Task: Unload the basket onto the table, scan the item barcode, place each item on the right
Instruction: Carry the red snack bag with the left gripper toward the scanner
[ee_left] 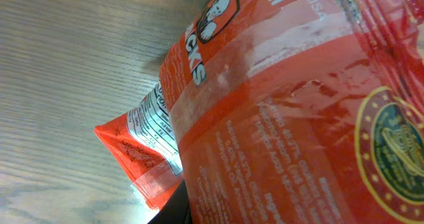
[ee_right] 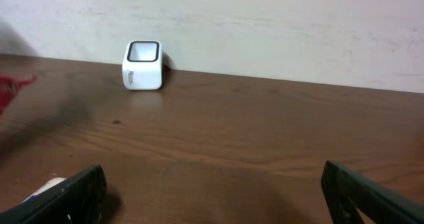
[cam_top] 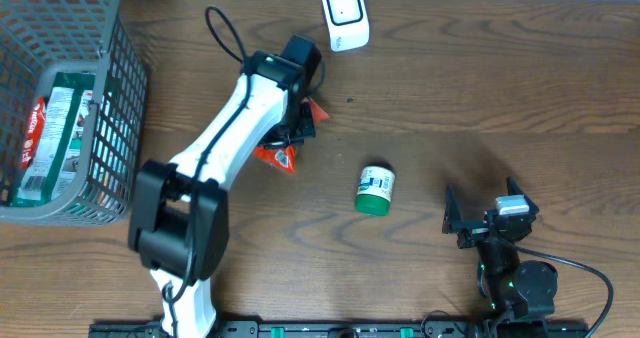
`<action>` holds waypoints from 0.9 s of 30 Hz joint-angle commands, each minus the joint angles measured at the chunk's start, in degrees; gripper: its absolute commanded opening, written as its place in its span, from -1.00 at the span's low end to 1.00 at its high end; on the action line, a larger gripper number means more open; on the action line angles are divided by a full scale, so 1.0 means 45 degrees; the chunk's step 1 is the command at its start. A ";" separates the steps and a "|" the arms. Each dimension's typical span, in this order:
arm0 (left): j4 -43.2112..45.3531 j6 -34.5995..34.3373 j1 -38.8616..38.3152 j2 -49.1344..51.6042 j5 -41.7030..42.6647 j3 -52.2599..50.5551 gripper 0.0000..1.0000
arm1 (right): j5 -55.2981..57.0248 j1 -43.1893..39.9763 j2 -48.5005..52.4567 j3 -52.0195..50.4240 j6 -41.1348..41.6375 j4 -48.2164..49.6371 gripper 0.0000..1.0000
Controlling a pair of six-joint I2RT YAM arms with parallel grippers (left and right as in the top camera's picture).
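A red packet (cam_top: pixel 279 157) is gripped tight in the left hand (cam_top: pixel 297 126), nearer the robot than the scanner (cam_top: pixel 345 16) and a little left of it, close but not touching. The packet is seen sticking out on both sides of the hand: one small orange-red corner on the side toward the scanner, the larger part on the side away from it. In the left wrist view the frame is almost filled by the packet's glossy red film, creased and tilted. A white printed label (ee_left: pixel 156 128) is shown on its lower fold, with the wood grain of the worktop (cam_top: pixel 480 98) behind. Whether a barcode is turned toward the scanner cannot be told.

The scanner, a small white block with a dark-rimmed window, is stood at the far edge of the worktop, by the wall.

The right hand (cam_top: pixel 487 215) is released, its fingers (ee_right: pixel 79 191) spread wide with nothing between them. It is placed well apart from the scanner, nearer the robot and to the right, and is pointed toward it.

A green tub (cam_top: pixel 376 190) with a white label is found nearer the robot than the scanner, between the two hands, apparently on its side. A grey mesh basket (cam_top: pixel 120 98) with packets inside is set well to the left of the scanner
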 commanded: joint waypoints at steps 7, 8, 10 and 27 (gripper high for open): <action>0.0408 -0.0253 -0.0087 0.1243 -0.0311 0.0005 -0.85 | -0.0010 0.0005 -0.0058 -0.0015 0.0214 -0.0049 0.99; 0.0452 -0.0253 -0.0092 0.1302 -0.0306 0.0005 -0.85 | -0.0005 0.0005 -0.0058 -0.0015 0.0214 -0.0049 0.98; 0.0476 -0.0253 -0.0092 0.1360 -0.0306 0.0005 -0.85 | -0.0005 0.0005 -0.0058 -0.0015 0.0214 -0.0049 0.98; 0.0617 -0.0034 -0.0204 0.1078 -0.0107 0.0107 0.30 | -0.0010 0.0005 -0.0058 -0.0015 0.0214 -0.0049 0.98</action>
